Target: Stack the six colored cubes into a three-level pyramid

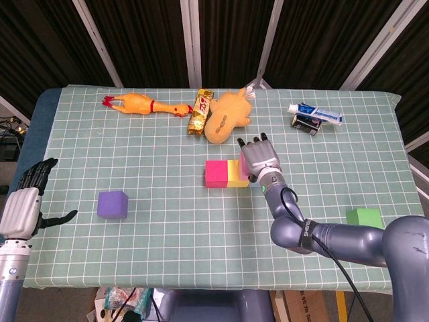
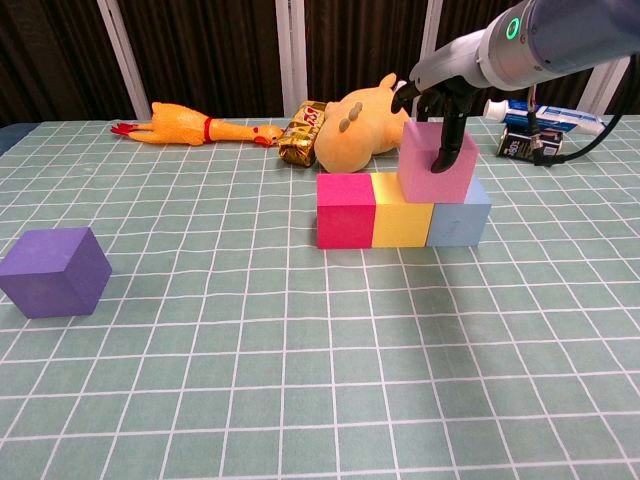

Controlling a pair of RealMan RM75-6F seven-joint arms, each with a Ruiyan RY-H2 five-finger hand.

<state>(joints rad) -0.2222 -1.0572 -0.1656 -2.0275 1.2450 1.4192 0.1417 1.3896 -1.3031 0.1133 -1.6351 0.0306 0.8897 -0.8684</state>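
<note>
Pink cube (image 2: pixel 437 162) sits atop the yellow cube (image 2: pixel 401 210) and light blue cube (image 2: pixel 460 213), beside the magenta cube (image 2: pixel 345 210); the right hand (image 1: pixel 258 156) is letting go of it from above. At the surface's edge the left hand (image 1: pixel 27 201) hovers with fingers spread, holding nothing.

right hand (image 2: pixel 440 100) releasing pink cube (image 2: pixel 436 161) atop yellow cube (image 2: pixel 402 209) and light blue cube (image 2: pixel 462 215); magenta cube (image 2: pixel 345 210) touching yellow's left; purple cube (image 2: pixel 55 271) well apart, near left.
</note>
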